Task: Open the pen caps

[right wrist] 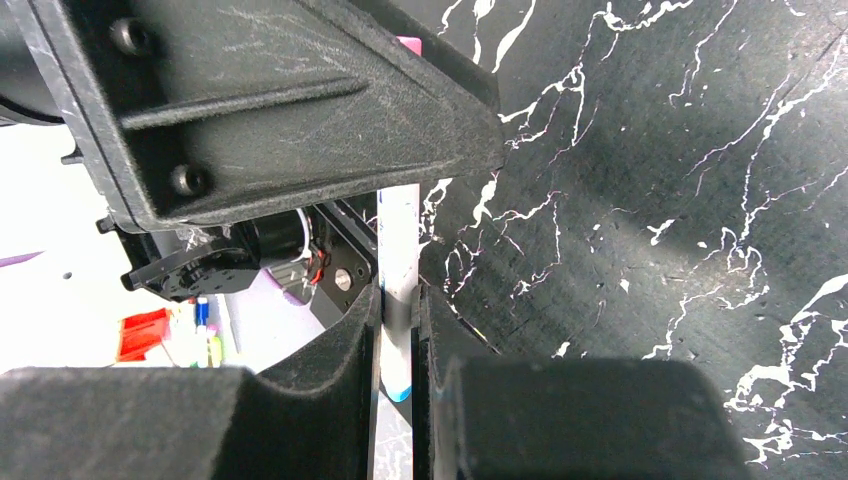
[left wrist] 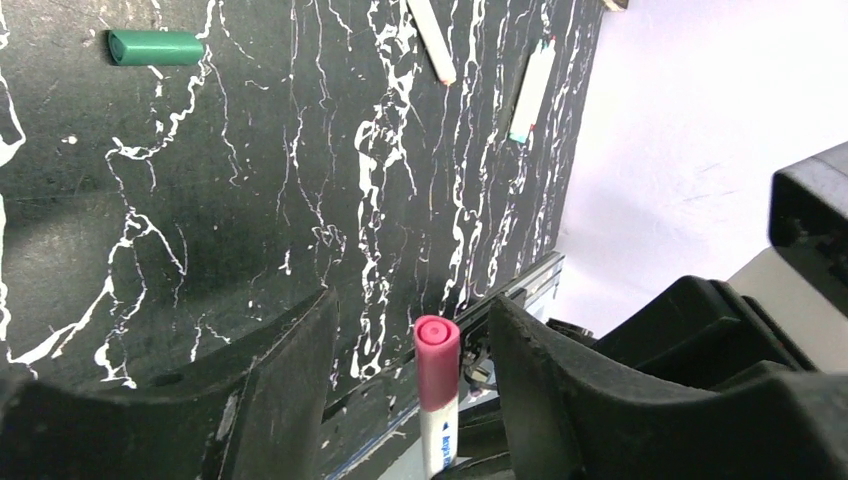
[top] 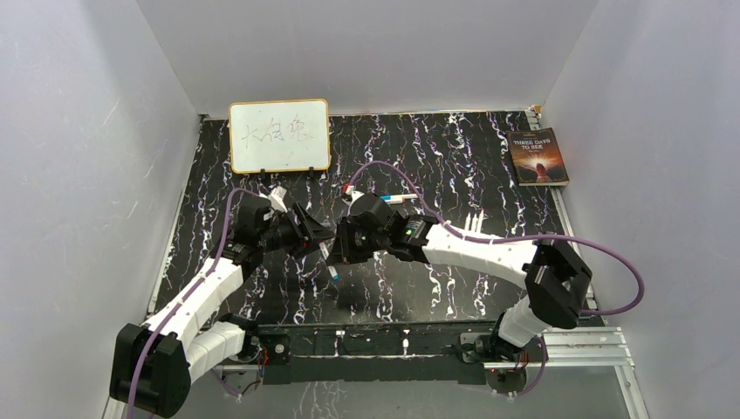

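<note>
My right gripper (right wrist: 398, 295) is shut on the white barrel of a pen (right wrist: 397, 230) and holds it above the table. The pen's pink cap (left wrist: 437, 360) is on the barrel and stands between the fingers of my left gripper (left wrist: 410, 302). That gripper is open, with a gap on each side of the cap. In the top view the two grippers meet nose to nose, the left (top: 310, 231) and the right (top: 343, 243). A green cap (left wrist: 155, 47) lies loose on the black marbled table. Two white pens (left wrist: 432, 40) (left wrist: 530, 90) lie further off.
A framed whiteboard (top: 279, 135) stands at the back left and a book (top: 538, 157) lies at the back right. Two pens lie behind the right gripper and others (top: 476, 220) lie to its right. A small blue piece (top: 334, 272) shows just below the grippers.
</note>
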